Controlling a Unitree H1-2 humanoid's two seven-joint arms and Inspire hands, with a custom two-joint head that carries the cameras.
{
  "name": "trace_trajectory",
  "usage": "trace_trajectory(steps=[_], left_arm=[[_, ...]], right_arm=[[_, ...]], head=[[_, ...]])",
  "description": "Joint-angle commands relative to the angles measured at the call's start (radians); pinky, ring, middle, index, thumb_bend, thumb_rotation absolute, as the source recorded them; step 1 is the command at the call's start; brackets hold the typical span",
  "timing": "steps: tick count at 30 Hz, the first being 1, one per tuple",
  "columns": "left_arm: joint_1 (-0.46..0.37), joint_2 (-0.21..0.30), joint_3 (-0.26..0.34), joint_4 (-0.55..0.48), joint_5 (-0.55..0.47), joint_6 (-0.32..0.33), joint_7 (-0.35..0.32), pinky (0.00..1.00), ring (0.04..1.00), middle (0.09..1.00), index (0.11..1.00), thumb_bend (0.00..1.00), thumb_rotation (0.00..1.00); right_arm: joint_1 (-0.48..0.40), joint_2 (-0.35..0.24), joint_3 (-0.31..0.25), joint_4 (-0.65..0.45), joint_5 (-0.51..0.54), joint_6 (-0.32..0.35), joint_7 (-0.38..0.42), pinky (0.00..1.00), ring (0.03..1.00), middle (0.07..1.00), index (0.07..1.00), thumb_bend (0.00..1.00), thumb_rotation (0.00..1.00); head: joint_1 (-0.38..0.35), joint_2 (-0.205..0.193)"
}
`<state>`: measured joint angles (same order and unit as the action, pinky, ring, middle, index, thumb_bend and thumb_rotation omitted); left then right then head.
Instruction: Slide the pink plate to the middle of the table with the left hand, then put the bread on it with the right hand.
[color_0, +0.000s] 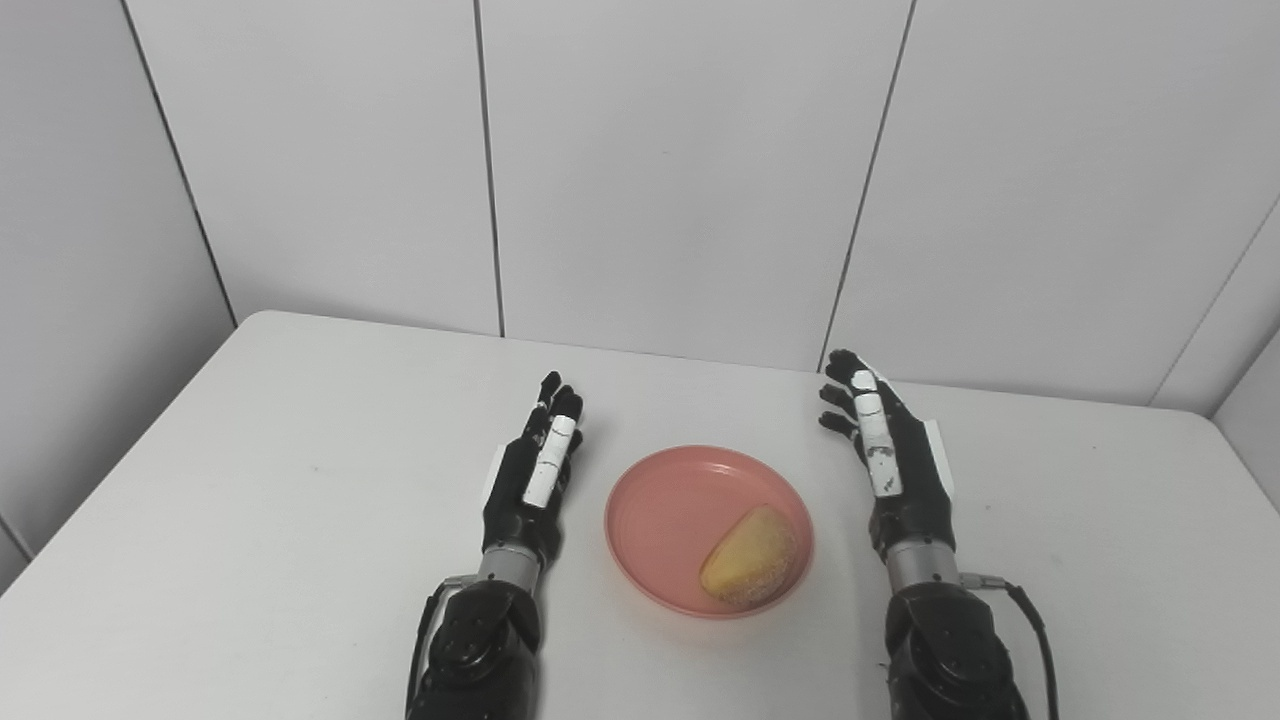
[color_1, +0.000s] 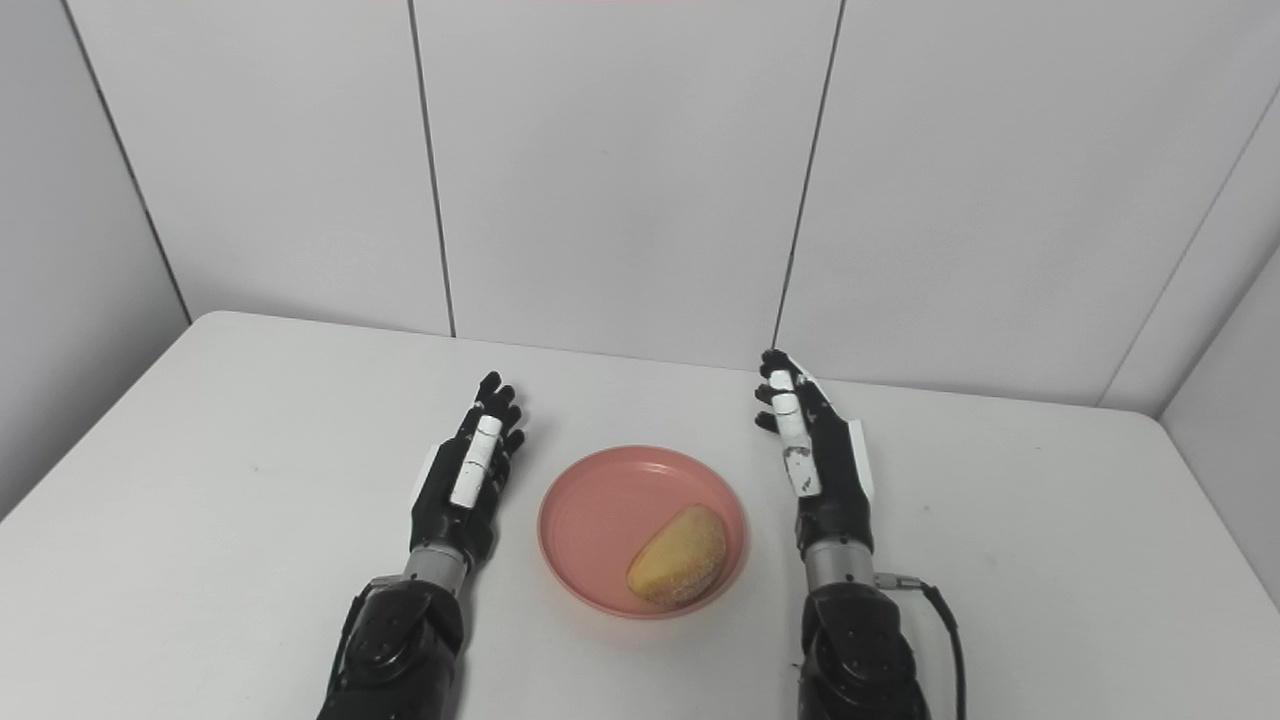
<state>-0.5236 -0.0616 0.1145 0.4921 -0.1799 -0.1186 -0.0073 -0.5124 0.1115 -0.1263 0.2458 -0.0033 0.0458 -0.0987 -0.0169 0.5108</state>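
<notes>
Ok, bread (color_0: 752, 569) sits on pink plate (color_0: 660, 500), mid table (color_0: 250, 480). Left hand (color_0: 532, 478) & right hand (color_0: 888, 450) upright, edge-on, empty. I judge job done; keep both clear, no nudging rim.

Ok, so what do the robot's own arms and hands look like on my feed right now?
Both are glossy black. The left hand and right hand each carry white finger segments and a white side panel, joined by a silver metal wrist collar to a bulky black forearm. A black cable loops off the right wrist; one shows on the left too.
</notes>
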Motion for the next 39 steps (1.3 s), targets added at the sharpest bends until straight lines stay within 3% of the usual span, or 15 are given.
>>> trace_trajectory(steps=[1,5,14,18,22,29,39], left_arm=[[-0.048,-0.016,-0.011,-0.026,0.013,0.018,0.02,1.0,1.0,1.0,0.999,0.84,0.76],[-0.055,-0.028,-0.017,-0.041,0.029,0.049,0.046,1.0,1.0,1.0,1.0,0.8,0.77],[-0.063,-0.03,-0.031,-0.069,0.041,0.126,0.061,1.0,1.0,1.0,0.998,0.8,0.75],[-0.064,-0.028,-0.031,-0.078,0.042,0.135,0.065,1.0,1.0,1.0,0.998,0.8,0.76],[-0.057,-0.024,-0.028,-0.096,0.04,0.142,0.065,1.0,1.0,1.0,1.0,0.83,0.75],[-0.02,-0.027,-0.038,-0.109,0.063,0.106,0.071,1.0,1.0,1.0,1.0,0.77,0.75],[-0.007,-0.037,-0.045,-0.096,0.067,0.076,0.077,1.0,1.0,1.0,1.0,0.75,0.75]], right_arm=[[-0.023,0.012,-0.027,0.009,0.057,-0.073,-0.017,0.83,0.861,0.888,0.89,0.9,1.0],[-0.018,0.03,-0.072,0.063,0.136,-0.1,-0.022,0.86,0.892,0.909,0.894,0.9,1.0],[0.0,0.045,-0.089,0.116,0.192,-0.156,-0.038,0.88,0.878,0.909,0.897,0.86,1.0],[0.007,0.049,-0.071,0.139,0.139,-0.181,-0.087,0.89,0.867,0.894,0.885,0.84,1.0],[0.008,0.053,-0.052,0.157,0.111,-0.186,-0.108,0.97,0.909,0.913,0.903,0.82,1.0],[0.02,0.022,0.019,0.187,0.001,-0.214,-0.122,1.0,0.959,0.937,0.931,0.8,1.0],[0.029,0.005,0.035,0.173,0.013,-0.182,-0.094,1.0,0.972,0.963,0.956,0.82,1.0]], head=[[0.001,0.0],[0.004,0.0],[-0.002,0.006],[-0.034,0.015],[-0.064,0.02],[-0.079,0.024],[-0.068,0.025]])
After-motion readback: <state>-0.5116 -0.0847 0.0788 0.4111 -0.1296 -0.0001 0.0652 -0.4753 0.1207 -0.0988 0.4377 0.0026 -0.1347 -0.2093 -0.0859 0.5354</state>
